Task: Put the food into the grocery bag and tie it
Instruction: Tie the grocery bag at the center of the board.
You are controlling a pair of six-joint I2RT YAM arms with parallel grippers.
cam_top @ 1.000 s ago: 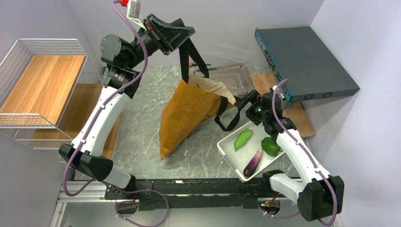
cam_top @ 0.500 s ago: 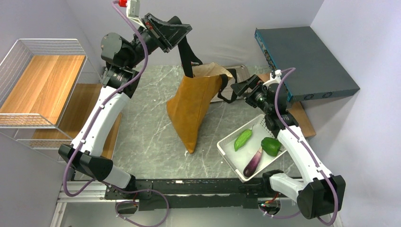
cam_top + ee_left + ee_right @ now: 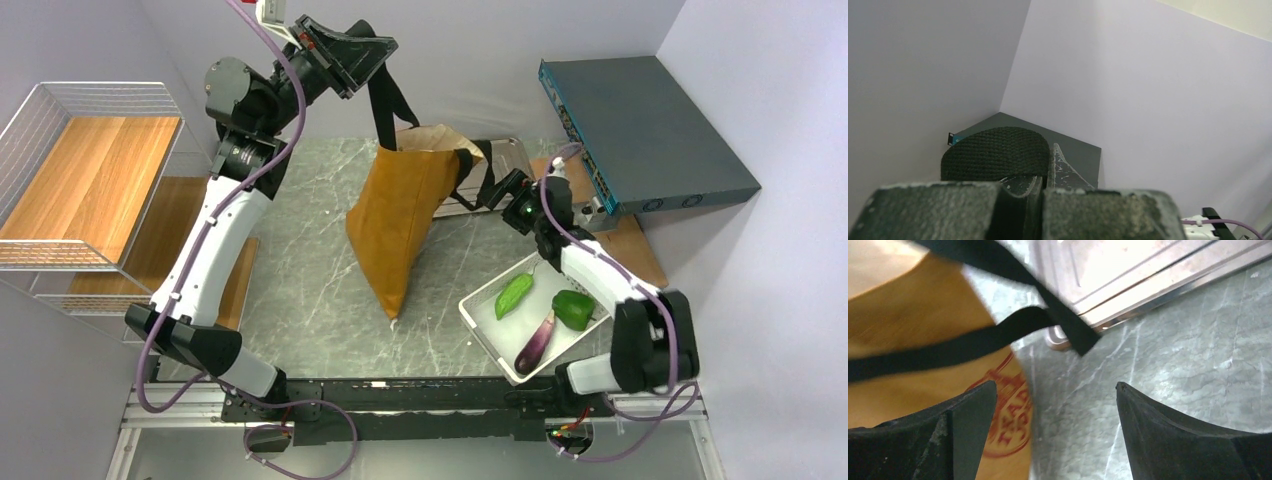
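Apparently the step in hand is catching the second handle so that the bag's mouth can be spread for loading. The bag hangs from the left gripper, which is raised high at the back of the table and clenched on one black strap. Only the bag's bottom corner reaches the table.

The other strap droops in a loop beside the mouth, in front of a metal tray. The right gripper sits just short of that loop with its jaws spread wide. It holds nothing and touches nothing.

To do this well, the right gripper should push forward until the webbing lies between both fingers, then close on the flat of the strap rather than its edge. Pulling away from the left side would then open the mouth. I judge snagging the fabric, or pinching both runs of the loop, to be the main risk.

None of the food is packed yet. The eggplant, green pepper and long green pepper lie in the white tray near the right arm.
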